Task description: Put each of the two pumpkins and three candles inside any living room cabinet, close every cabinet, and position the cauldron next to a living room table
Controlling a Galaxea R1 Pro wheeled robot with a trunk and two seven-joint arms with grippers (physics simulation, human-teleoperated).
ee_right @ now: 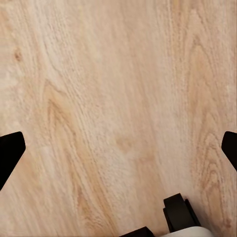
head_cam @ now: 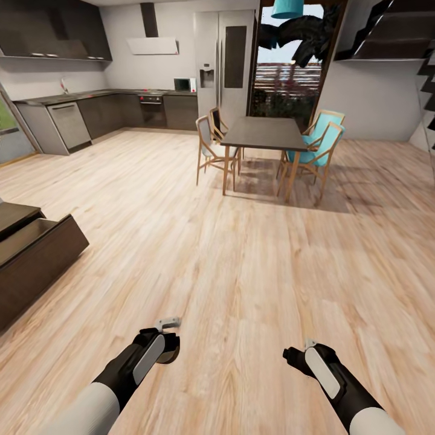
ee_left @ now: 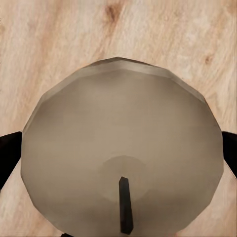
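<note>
- Short stubby cream-beige candle (ee_left: 121, 153), round end with a dark wick, sits between the two dark fingertips of the left end effector (ee_left: 121, 163) in the left wrist view; the tips flank it on either side, so I judge the end effector is closed on it and carrying it.
- In the head view the left end effector (head_cam: 166, 341) hangs low over the light wood plank floor (head_cam: 254, 266); a small pale piece shows at its tip, too small to confirm as the candle from this angle.
- Right end effector (head_cam: 300, 353): in the right wrist view its fingertips stand wide apart at the frame edges with bare floor between them. Spread wide, holding nothing.
- Low dark-brown wood cabinet (head_cam: 36, 260) at the robot's left, near but apart from the left arm. One compartment looks open at the top; contents not discernible.
- Farther off: dark rectangular dining table (head_cam: 266, 133) with wooden chairs, two of them turquoise; dark kitchen units (head_cam: 109, 109) along the back wall; tall grey refrigerator (head_cam: 223, 60).
- Progress, as judged: one candle in hand, in transit, not yet stowed.
- Status of the other two candles, both pumpkins and the cauldron cannot be read here.
- Remaining at minimum: put this candle into the cabinet, close every cabinet, place the cauldron beside the living-room table.
</note>
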